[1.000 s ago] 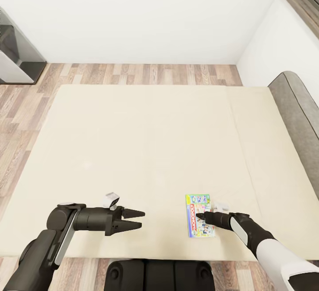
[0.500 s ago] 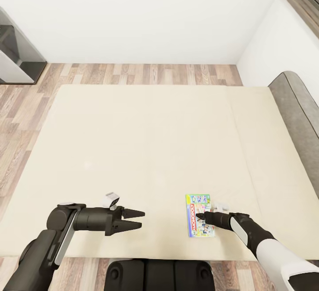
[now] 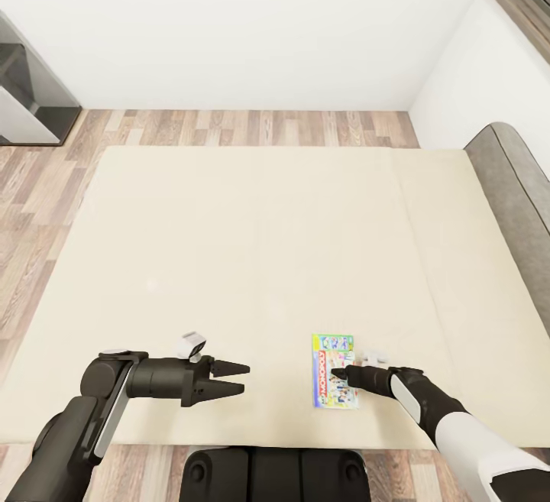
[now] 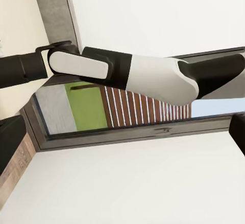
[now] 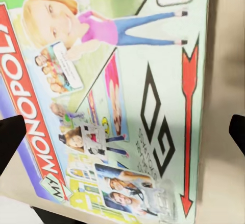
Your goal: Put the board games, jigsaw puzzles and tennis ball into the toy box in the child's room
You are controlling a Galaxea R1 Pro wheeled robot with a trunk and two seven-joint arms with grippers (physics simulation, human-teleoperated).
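flat green-edged printed cardboard Monopoly box [image 3: 334,372] on beige bed [image 3: 252,242] | right gripper [image 3: 345,374] spread over it | left gripper [image 3: 238,378] open, empty

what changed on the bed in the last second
The flat green-edged board game box with a red banner slid a little toward the robot's left on the beige mattress, with the right hand on it. The left hand stayed open, hovering.
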